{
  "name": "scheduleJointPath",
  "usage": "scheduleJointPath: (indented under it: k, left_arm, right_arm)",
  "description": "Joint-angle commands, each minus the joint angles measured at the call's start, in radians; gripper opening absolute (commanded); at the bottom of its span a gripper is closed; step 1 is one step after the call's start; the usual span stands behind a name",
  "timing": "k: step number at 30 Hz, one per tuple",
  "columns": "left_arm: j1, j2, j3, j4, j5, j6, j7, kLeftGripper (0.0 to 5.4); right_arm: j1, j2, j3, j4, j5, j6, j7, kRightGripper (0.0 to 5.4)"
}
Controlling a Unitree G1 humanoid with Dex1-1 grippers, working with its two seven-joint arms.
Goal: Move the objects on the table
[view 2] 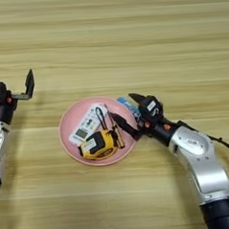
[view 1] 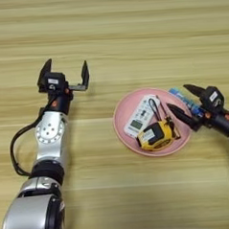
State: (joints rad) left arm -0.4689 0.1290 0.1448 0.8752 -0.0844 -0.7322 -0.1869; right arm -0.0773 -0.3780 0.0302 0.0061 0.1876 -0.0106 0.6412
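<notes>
Showing more of the right arm, the right eye view takes in its silver forearm, while the left eye view shows the whole left arm. One pink plate (view 1: 124,123) sits right of the middle of the counter (view 1: 130,29). On it lie one white remote (view 1: 139,117) and one tape measure (view 1: 156,135). One blue tube (view 2: 127,105) lies just past the plate's right rim. The right tool (view 2: 128,111) is spread around the tube, and the left tool (view 1: 66,74) is spread at middle left.
</notes>
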Motion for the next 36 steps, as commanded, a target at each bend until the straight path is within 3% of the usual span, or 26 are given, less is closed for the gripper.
scheduleJointPath:
  k: [1,9,23,30,36]
  left_arm:
    - [-0.007,0.002,0.000,0.004,-0.002,-0.009,-0.007,5.40]
    - [-0.010,0.004,0.001,0.007,-0.003,-0.009,-0.008,5.40]
    - [-0.019,0.008,0.005,0.016,-0.005,-0.009,-0.017,5.40]
    - [-0.023,0.008,0.008,0.019,-0.005,-0.010,-0.021,5.40]
    - [-0.024,0.008,0.009,0.021,-0.005,-0.010,-0.022,5.40]
  right_arm:
    - [-0.028,-0.022,-0.047,0.008,0.008,-0.006,-0.016,4.66]
    - [-0.035,-0.050,-0.107,0.052,0.007,-0.011,-0.023,5.36]
    - [0.009,-0.147,-0.152,0.163,0.062,-0.099,0.164,5.36]
    - [0.003,-0.180,-0.115,0.281,-0.009,-0.170,0.199,5.36]
    - [-0.012,-0.181,-0.103,0.340,-0.033,-0.204,0.196,5.36]
